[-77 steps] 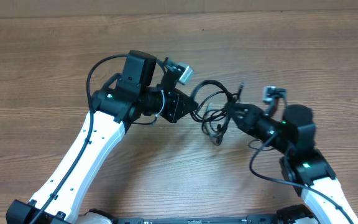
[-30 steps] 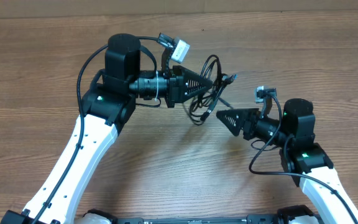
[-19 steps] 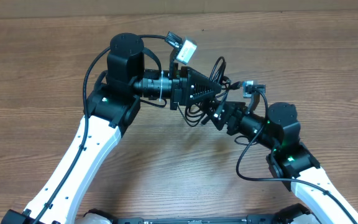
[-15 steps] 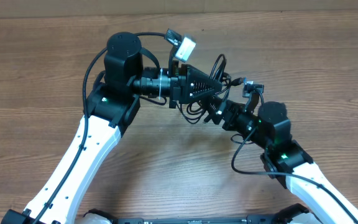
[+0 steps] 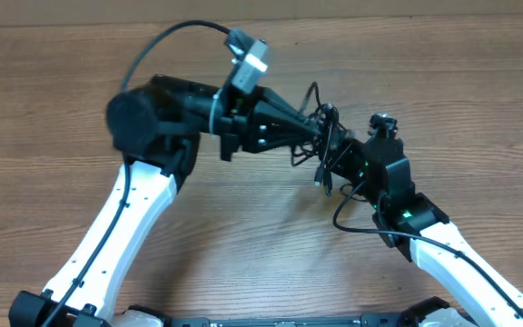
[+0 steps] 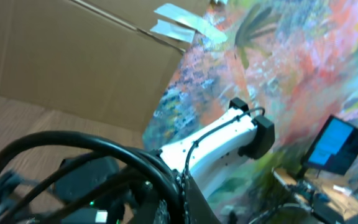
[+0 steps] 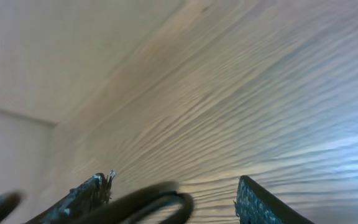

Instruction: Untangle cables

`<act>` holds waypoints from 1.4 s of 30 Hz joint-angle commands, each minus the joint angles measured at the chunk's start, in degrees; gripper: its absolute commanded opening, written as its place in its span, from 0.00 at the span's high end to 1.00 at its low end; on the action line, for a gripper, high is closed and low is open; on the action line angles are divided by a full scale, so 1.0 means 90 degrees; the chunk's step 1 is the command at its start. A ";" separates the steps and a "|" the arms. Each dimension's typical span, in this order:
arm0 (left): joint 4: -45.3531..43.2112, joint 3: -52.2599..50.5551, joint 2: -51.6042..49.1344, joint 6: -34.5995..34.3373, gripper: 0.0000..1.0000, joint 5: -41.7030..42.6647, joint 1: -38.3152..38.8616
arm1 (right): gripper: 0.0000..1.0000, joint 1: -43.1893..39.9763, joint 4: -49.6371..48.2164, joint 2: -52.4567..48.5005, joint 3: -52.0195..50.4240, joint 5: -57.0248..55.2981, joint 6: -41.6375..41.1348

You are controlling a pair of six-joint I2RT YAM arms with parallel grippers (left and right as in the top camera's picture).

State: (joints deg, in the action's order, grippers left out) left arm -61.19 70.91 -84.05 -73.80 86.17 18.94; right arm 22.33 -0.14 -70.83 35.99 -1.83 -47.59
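Note:
The cables (image 5: 326,173) are a bunch of thin black cords, lifted off the wooden table (image 5: 243,254), with loops above and ends dangling below. My left gripper (image 5: 321,129) points right and is shut on the bunch; in the left wrist view a black loop (image 6: 73,140) curves into the closed fingers (image 6: 194,202). My right gripper (image 5: 340,156) sits just right of and below the bunch. In the right wrist view its two fingers stand apart, with a blurred cable loop (image 7: 166,200) lying between them, nearer the left finger (image 7: 86,193). Nothing shows that loop pinched.
A cardboard wall (image 6: 73,56) runs along the table's far edge. The right arm's white link (image 6: 216,137) shows in the left wrist view. Bare wood lies in front of and to both sides of the arms.
The left arm has turned and carried the cable bunch up and to the right. The right gripper has opened beside the bunch, so that a loop now lies between its fingers.

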 commanded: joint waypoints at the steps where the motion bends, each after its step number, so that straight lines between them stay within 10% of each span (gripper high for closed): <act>1: -0.0590 0.0284 0.0401 -0.1129 0.96 -0.0187 -0.0636 | 0.38 -0.0712 0.0770 -0.0369 -0.0333 -0.1107 -0.0044; 16: -0.0556 0.0270 0.0255 -0.1277 0.96 0.0117 -0.2103 | 0.42 -0.1804 0.1226 0.0359 -0.0262 -0.0483 0.1304; 24: -0.0452 0.0270 0.0226 -0.1280 0.96 0.0481 -0.3082 | 0.32 -0.2756 0.2008 0.1032 -0.0262 -0.2283 0.1418; 32: -0.0117 0.0270 0.0202 -0.1277 0.96 0.0447 -0.4371 | 0.28 -0.3565 0.2013 0.1037 -0.0262 -0.0743 0.1518; 42: 0.0172 0.0216 0.0170 -0.1088 0.96 0.0379 -0.3929 | 0.15 -0.3519 0.1348 0.1022 -0.0262 0.2480 0.2875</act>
State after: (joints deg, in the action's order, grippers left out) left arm -59.77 71.75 -82.67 -84.51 89.43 -18.61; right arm -9.34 12.73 -61.67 33.30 7.81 -26.04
